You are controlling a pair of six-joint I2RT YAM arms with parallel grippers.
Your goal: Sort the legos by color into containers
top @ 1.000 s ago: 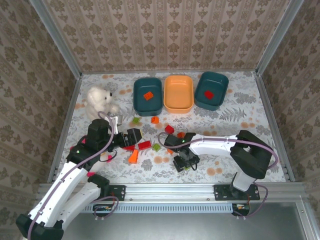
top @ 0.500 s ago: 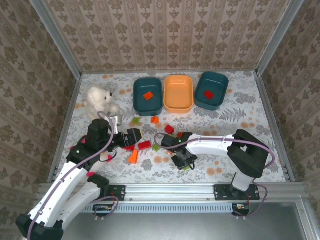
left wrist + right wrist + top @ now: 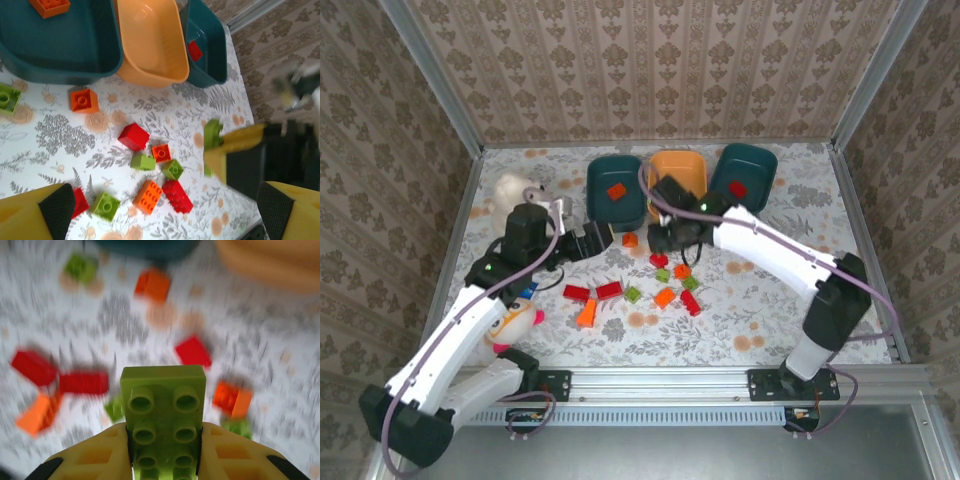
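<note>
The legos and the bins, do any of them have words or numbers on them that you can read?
None can be read.
green lego in the right gripper: plain studs, too blurred to show any mark.
other legos on the table: too small to show any mark.
orange bin and teal bins: plain, no label.
tablecloth and wallpaper: only flower patterns, no writing.

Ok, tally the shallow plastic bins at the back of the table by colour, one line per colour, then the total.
Dark teal rounded-rectangle plastic bins: 2
Orange rounded-rectangle plastic bin: 1
Total: 3
</note>
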